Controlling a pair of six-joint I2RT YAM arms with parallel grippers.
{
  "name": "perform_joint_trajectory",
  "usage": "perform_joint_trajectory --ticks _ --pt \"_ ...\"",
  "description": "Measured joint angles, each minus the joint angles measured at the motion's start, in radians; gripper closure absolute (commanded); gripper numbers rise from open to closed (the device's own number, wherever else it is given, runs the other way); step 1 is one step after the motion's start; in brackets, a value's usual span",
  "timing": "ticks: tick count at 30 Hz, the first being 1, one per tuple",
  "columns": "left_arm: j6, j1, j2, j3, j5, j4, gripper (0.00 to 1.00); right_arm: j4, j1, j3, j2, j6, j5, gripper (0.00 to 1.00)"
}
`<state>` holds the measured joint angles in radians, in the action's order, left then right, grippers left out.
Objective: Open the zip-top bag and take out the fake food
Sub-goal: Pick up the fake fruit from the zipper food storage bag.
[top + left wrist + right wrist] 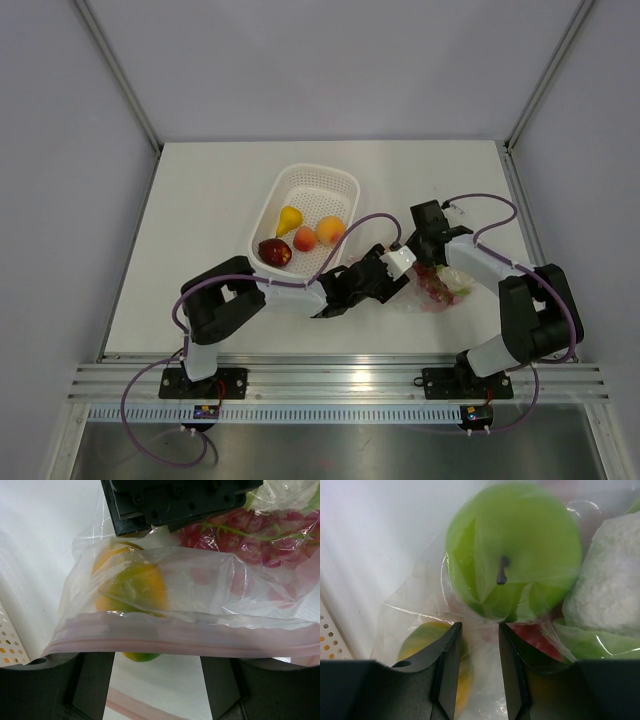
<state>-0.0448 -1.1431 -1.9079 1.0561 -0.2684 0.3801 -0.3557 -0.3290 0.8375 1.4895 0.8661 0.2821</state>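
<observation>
From up here I see the white desk [200,200] carrying everything. At its middle sits the perforated basket [320,168], already holding a red apple [274,252], a yellow pear [289,219] and two peach-coloured fruits [330,231].

Right of the basket, between the two arms, the zip-top bag [440,290] lies crumpled on the desk. Its pinkish zip strip [175,635] stretches straight across the left wrist view, just over my left fingertips.

The rest of the fake food [135,587] is inside the bag. There is an orange-and-green fruit near the mouth and red grapes [250,530] deeper in. At the far end are a green apple [512,550] and a pale leafy piece [610,575].

The left claw [157,670] is spread wide at the bag's mouth, with nothing between its fingers. The right claw [476,630] sits at the opposite end, its fingers drawn to a slim gap with clear film in it. I cannot tell whether they truly bite that film.
</observation>
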Motion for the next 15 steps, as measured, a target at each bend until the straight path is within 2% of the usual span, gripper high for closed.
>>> perform_joint_trajectory --ticks 15 --pt "0.027 0.086 -0.043 -0.024 0.055 0.04 0.34 0.046 0.0 0.011 0.016 -0.047 -0.049 0.57"
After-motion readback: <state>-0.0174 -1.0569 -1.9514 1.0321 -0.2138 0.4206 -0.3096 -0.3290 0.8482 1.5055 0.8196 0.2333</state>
